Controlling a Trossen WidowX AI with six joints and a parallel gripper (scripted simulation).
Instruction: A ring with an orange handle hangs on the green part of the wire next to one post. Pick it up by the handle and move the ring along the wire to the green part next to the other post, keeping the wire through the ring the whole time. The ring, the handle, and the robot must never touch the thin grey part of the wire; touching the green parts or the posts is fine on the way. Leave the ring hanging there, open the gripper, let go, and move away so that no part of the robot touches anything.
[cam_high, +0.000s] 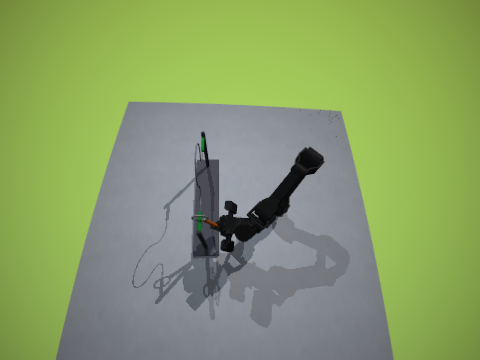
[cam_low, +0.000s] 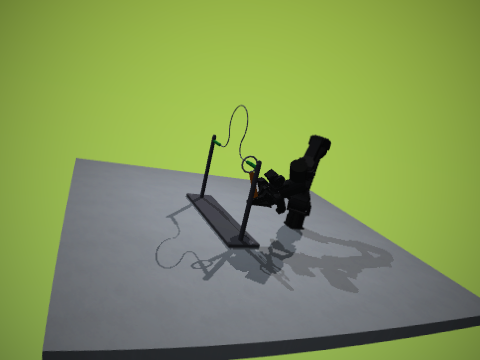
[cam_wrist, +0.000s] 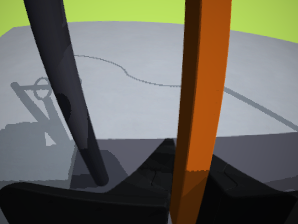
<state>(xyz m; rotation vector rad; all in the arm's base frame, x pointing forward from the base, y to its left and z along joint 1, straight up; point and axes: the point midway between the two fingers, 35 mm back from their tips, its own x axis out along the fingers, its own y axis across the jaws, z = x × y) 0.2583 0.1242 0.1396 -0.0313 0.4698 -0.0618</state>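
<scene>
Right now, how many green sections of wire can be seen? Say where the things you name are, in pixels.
2: one (cam_high: 200, 222) (cam_low: 251, 164) beside the near post in the exterior view, with the ring (cam_low: 242, 164) around the wire there; one (cam_high: 203, 144) (cam_low: 217, 143) beside the far post.

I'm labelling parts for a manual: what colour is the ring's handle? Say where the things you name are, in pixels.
Orange (cam_wrist: 204, 95), clearest in the wrist view.
</scene>
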